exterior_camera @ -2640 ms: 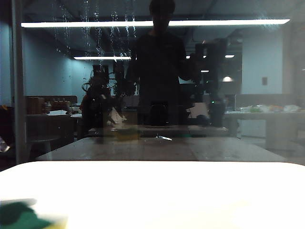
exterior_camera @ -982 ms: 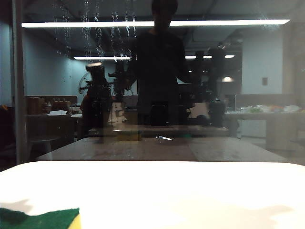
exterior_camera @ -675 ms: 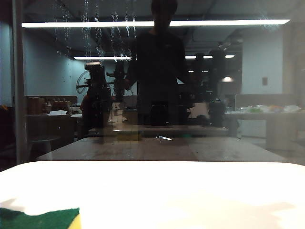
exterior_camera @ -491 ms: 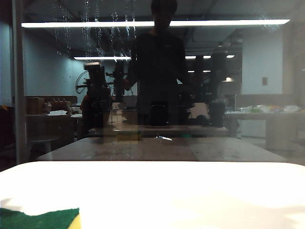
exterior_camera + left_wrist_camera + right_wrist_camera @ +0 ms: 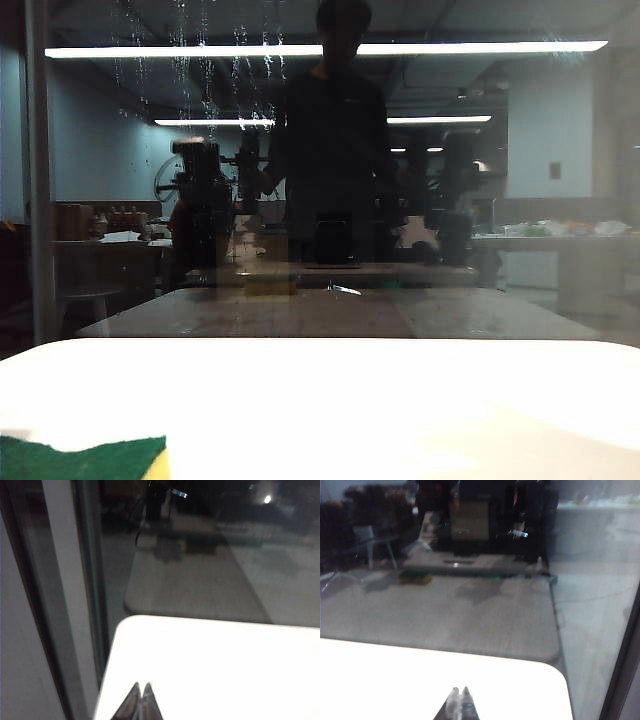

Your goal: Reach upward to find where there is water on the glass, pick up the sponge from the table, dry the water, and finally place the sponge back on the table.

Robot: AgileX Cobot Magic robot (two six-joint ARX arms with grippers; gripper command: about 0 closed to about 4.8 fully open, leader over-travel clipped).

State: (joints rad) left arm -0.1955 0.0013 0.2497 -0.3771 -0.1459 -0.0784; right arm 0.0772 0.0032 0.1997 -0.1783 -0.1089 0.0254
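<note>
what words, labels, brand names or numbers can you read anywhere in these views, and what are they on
None can be read in any view.
The sponge shows plain green and yellow, no print.
The table is bare white, unmarked.
The glass carries only water streaks and dim reflections; anything on the mirrored furniture is too dark and blurred to read.
The left gripper and right gripper show no marking.

Both the left gripper [image 5: 140, 692] and right gripper [image 5: 458, 695] have their fingertips pressed together, holding nothing
</note>
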